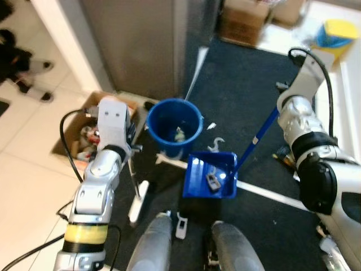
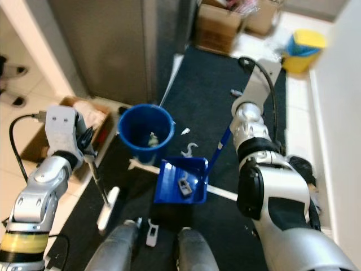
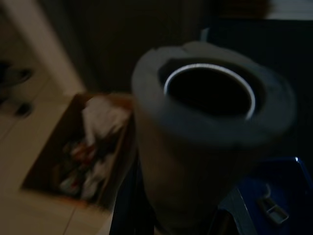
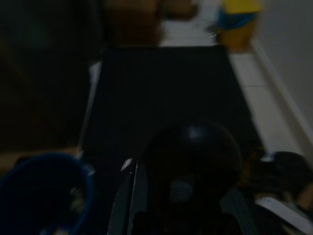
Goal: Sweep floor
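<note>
Standing on the dark mat (image 1: 242, 90) just on the robot's side of the blue bucket (image 1: 174, 121): blue dustpan (image 1: 210, 175), touching a white strip (image 1: 265, 192) laid across the mat, holding a small grey piece of debris (image 1: 212, 180). Rising from the dustpan, up and rightward, away from the bucket: thin blue dustpan handle (image 1: 256, 138), reaching to the right end effector (image 1: 277, 110); fingers hidden behind the arm, so cannot tell whether gripping or loose. Left of the bucket, over the mat's edge: left end effector (image 1: 131, 148), closed around a thin metal broom pole (image 1: 133, 175), with the white broom head (image 1: 138, 200) down on the floor, nearer the robot than the bucket. Seen in the left wrist view: a grey foam-sleeved tube end (image 3: 210, 132), close and blurred. Inside the bucket: a few scraps of rubbish (image 1: 179, 134). Just beyond the dustpan, right of the bucket: small white scraps (image 1: 214, 144) on the mat. Left of the bucket, touching or nearly so: open cardboard box (image 1: 67, 141) of clutter on pale tiles. Well beyond the bucket: more cardboard boxes (image 1: 243, 22) and a yellow and blue tub (image 1: 337, 34)
</note>
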You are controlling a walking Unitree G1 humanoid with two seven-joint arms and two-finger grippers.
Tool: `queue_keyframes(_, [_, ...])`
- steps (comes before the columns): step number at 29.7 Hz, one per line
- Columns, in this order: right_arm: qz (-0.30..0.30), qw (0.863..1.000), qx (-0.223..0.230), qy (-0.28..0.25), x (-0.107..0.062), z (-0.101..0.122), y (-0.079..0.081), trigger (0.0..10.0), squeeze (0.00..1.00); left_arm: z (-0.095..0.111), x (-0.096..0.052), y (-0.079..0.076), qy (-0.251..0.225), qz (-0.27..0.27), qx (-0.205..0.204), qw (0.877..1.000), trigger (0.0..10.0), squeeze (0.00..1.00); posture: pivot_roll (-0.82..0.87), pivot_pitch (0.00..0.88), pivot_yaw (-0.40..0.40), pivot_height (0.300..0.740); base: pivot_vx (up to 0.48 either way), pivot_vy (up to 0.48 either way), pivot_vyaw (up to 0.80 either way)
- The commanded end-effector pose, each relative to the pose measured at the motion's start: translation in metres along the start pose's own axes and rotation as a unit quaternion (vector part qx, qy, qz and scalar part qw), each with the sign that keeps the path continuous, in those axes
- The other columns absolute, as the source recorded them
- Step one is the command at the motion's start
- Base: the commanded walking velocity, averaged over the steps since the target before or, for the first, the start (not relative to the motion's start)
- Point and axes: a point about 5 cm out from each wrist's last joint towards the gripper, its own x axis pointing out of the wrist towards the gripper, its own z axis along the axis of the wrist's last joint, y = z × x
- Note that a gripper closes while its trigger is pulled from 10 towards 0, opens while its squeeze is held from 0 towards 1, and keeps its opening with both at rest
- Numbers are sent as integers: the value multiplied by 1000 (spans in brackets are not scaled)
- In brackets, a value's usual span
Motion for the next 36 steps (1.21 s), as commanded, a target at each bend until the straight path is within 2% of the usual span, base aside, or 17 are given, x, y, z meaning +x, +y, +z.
queue_keyframes(1, [7,1000,13,-11,0,6,4,10000,0,0,-1,1,-2,7,9,1000,10000,0,139,67,-70,740,0,0,800])
queue_keyframes(7, [6,1000,12,-10,0,6,4,10000,0,1,-1,1,-2,7,9,1000,10000,0,139,67,-70,740,0,0,800])
queue_keyframes(23, [-4,1000,23,-6,0,7,1,10000,0,0,0,0,-1,5,7,1000,10000,0,136,61,-69,740,0,0,0])
queue_keyframes(30, [-5,1000,24,-2,1,7,0,10000,0,-1,-1,0,1,5,6,1000,10000,0,135,66,-69,740,0,0,-771])
queue_keyframes(36, [-3,1000,17,-5,1,8,0,10000,0,-1,-1,-1,1,5,5,1000,10000,0,134,70,-71,740,0,0,-160])
